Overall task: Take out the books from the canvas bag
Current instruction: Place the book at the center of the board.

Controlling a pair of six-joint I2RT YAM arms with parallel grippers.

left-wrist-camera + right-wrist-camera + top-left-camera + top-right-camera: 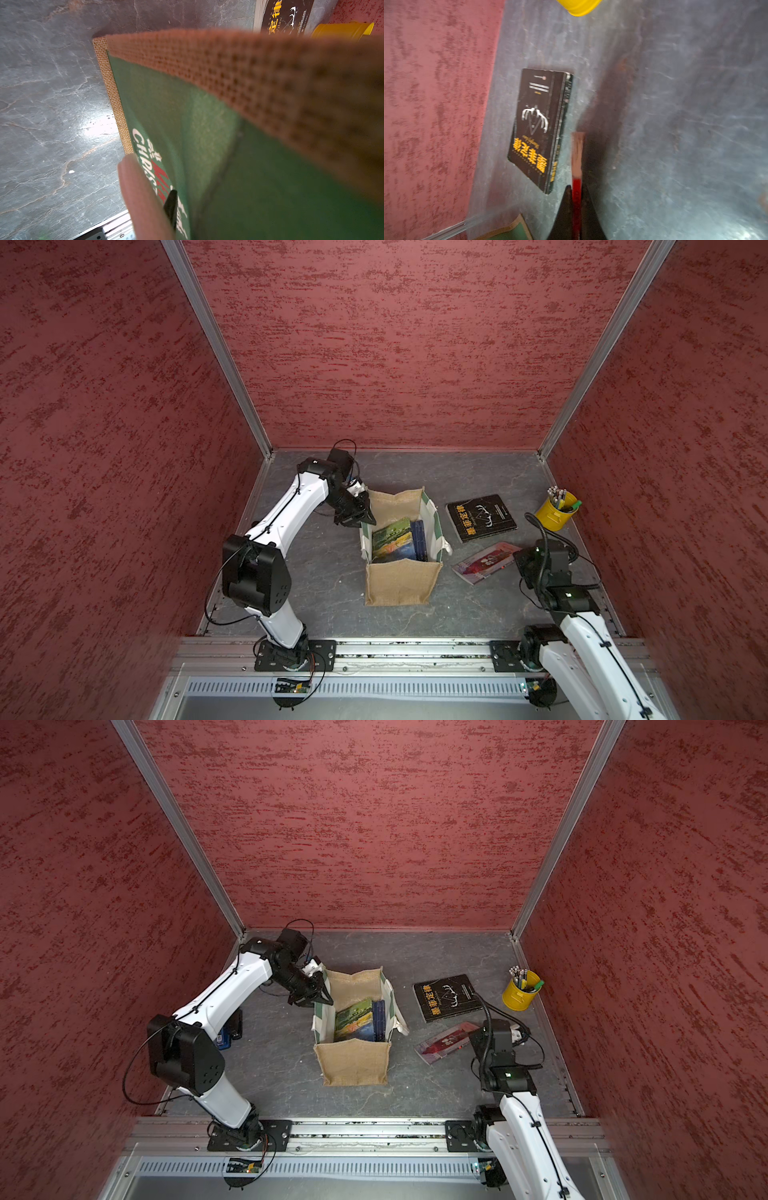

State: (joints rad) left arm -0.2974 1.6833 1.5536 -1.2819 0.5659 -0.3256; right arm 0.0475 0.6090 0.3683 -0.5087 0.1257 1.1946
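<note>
Grey table (324, 572), left claw (363, 519) gripping canvas bag (401, 583), right claw (576, 191) gripping pink-red book (482, 564), books (399, 539) inside half-hidden

My grey table (324, 556) is carrying the canvas bag (401, 580) upright, the black book (482, 517) lying flat nearby, the yellow cup (555, 516) standing past it.

One bag (401, 580). On its right, two books: one black book (482, 517), one red book (484, 562). Inside the bag, one book with a painted cover (390, 539) and, beside it, dark blue books (419, 540) packed too tightly to count. Farther right of the bag, one yellow cup (555, 516) of pencils (557, 492), too small to count. Two arms: left arm (286, 514), right arm (582, 635). Left of the bag, one blue thing (226, 1039) under the left arm, kind unclear.
</note>
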